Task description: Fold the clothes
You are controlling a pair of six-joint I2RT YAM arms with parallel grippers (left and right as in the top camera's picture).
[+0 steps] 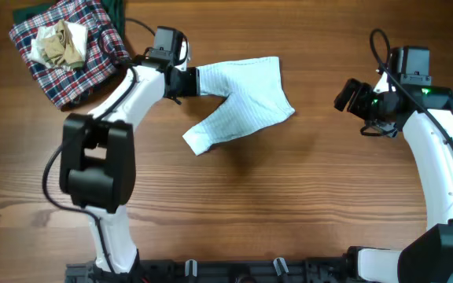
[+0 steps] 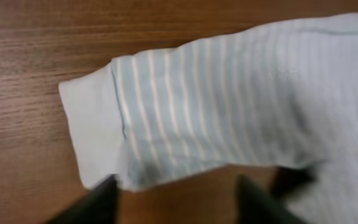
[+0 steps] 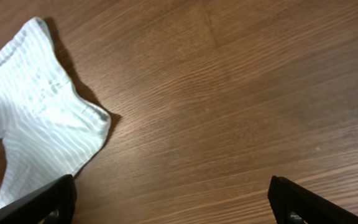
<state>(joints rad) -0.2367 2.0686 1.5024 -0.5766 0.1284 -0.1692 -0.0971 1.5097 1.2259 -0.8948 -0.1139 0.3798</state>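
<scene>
The clothes (image 1: 246, 98) are small pale blue-white striped pants lying spread at the table's upper middle, one leg pointing left and the other toward the front left. My left gripper (image 1: 189, 81) is at the cuff of the left-pointing leg. In the left wrist view that cuff (image 2: 95, 134) lies flat just beyond my left gripper (image 2: 178, 184), which is open with bare wood between its fingers. My right gripper (image 1: 346, 96) hovers open to the right of the pants, apart from them. The right wrist view shows the pants' edge (image 3: 36, 118) at the left and my right gripper (image 3: 169, 186) over bare wood.
A red, navy and white plaid cloth (image 1: 73, 63) lies at the back left corner with a small beige cloth (image 1: 61, 43) on top. A dark green item (image 1: 116, 12) sits behind it. Bare wooden tabletop (image 1: 274, 204) spreads in front of the pants.
</scene>
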